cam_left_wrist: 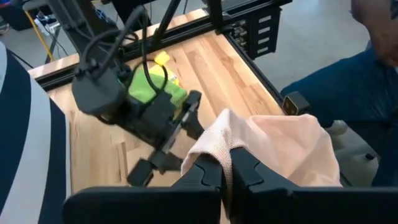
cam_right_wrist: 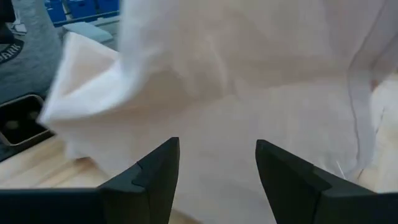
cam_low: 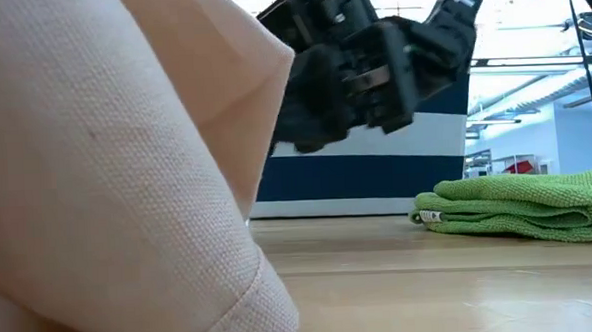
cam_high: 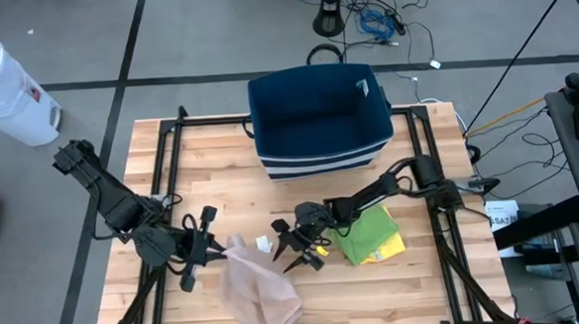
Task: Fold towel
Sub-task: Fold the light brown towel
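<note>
Jaws of left gripper (cam_left_wrist: 225, 171) clench pink towel (cam_high: 261, 287); right gripper (cam_high: 296, 247) jaws gape beside it.

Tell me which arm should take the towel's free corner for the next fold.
Right, probably. The left gripper is already shut on one edge of the pink towel, so it is occupied. The right gripper is open, empty, and faces the towel close by, with the cloth just ahead of its fingers.
</note>
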You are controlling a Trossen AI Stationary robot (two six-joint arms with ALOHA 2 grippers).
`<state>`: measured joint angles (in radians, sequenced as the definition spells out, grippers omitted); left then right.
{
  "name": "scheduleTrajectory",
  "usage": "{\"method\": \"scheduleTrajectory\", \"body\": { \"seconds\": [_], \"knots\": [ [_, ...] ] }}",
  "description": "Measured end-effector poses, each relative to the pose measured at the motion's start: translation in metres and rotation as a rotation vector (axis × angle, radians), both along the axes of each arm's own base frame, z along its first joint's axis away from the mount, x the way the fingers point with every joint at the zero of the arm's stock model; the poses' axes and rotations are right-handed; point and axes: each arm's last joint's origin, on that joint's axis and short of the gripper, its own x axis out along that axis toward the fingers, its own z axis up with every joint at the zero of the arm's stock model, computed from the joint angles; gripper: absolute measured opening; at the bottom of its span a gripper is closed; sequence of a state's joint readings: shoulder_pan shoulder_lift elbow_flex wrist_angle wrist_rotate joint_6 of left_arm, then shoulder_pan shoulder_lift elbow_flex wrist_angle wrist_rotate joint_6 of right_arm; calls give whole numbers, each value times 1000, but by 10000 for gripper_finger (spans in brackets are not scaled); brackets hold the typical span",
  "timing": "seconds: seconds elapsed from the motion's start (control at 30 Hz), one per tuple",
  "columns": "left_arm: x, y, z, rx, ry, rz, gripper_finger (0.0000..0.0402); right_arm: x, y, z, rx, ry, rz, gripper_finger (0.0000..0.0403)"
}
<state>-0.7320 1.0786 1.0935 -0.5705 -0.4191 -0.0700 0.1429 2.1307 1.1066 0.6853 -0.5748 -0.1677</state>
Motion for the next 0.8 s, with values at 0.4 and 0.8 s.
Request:
{"method": "scheduleTrajectory", "body": {
  "seconds": [0.4,0.8],
  "knots": [
    [1,2,-1,4,5,9,0,17,3,0,-99,83,48,57],
    [-2,2,-4,18,44,15,0,-33,3,89,-371,191,-9,0]
  ]
}}
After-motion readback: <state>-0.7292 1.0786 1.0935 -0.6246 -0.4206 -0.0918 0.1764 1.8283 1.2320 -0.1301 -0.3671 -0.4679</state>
